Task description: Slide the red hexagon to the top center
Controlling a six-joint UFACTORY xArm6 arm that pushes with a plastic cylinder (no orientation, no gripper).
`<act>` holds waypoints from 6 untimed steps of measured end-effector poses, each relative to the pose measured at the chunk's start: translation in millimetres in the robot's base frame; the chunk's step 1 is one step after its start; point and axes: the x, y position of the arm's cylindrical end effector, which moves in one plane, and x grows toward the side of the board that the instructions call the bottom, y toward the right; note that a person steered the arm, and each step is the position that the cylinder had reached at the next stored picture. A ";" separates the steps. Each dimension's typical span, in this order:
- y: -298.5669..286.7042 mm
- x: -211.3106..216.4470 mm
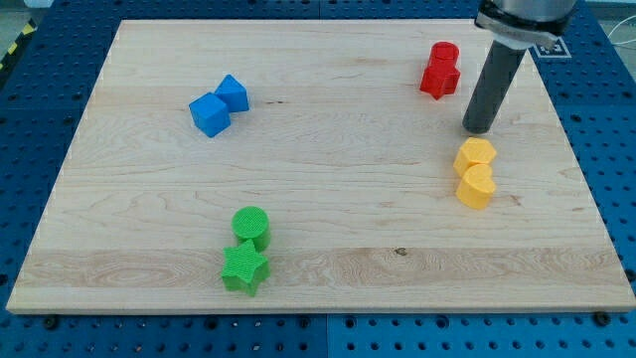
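Two red blocks touch at the view's upper right: the red hexagon (445, 54) at the top and a second red block (437, 79) just below it. My tip (478, 129) rests on the board to the right of and below the red pair, apart from them, and just above the yellow blocks. The rod rises from it toward the view's top right corner.
Two yellow blocks, a hexagon (476, 154) and a rounded one (476, 186), touch just below my tip. A blue cube and a blue triangular block sit at the upper left. A green cylinder (251, 226) and a green star (244, 268) sit at the bottom centre. The wooden board (328, 149) lies on a blue pegboard.
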 end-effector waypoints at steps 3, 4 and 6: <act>17.4 -45.1; 6.8 -66.0; -61.7 -64.2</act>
